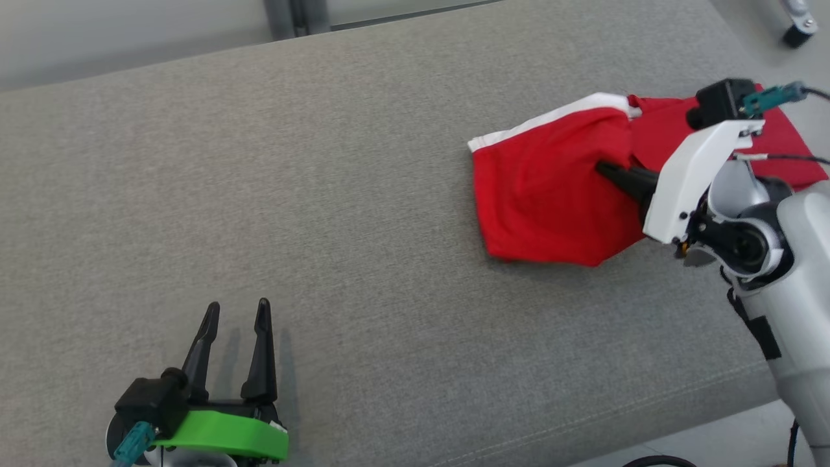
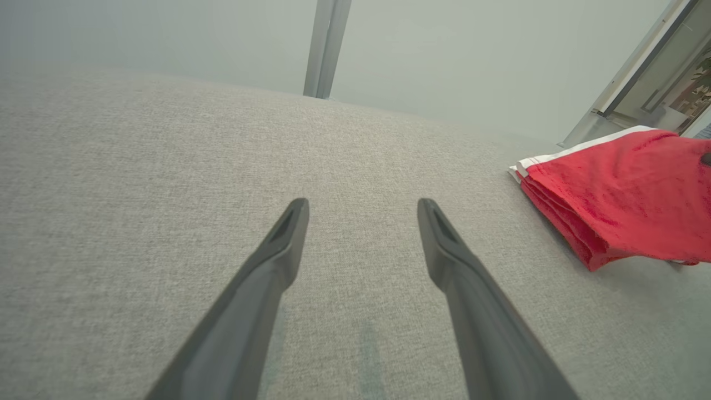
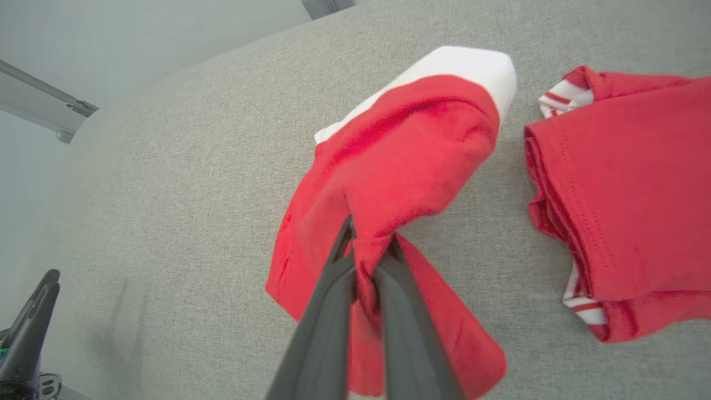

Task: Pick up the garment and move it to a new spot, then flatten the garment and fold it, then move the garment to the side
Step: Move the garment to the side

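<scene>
A red garment [image 1: 551, 188] with a white band lies at the right of the grey cushion; it also shows in the left wrist view as a red garment [image 2: 622, 194] and in the right wrist view as a red garment [image 3: 405, 150]. My right gripper [image 3: 369, 239] is shut on a bunched fold of it, lifting that part off the cushion. In the head view the right gripper [image 1: 606, 170] reaches over the cloth from the right. A separate folded red garment rests flat to the right. My left gripper [image 1: 237, 311] sits open low at the left, far from the cloth, with nothing between its fingers [image 2: 444, 233].
The grey upholstered surface [image 1: 292, 194] stretches wide to the left and middle. Its front edge [image 1: 583, 434] runs along the lower right. A metal post [image 2: 328, 47] stands behind the far edge, and a castor [image 1: 797, 29] shows at top right.
</scene>
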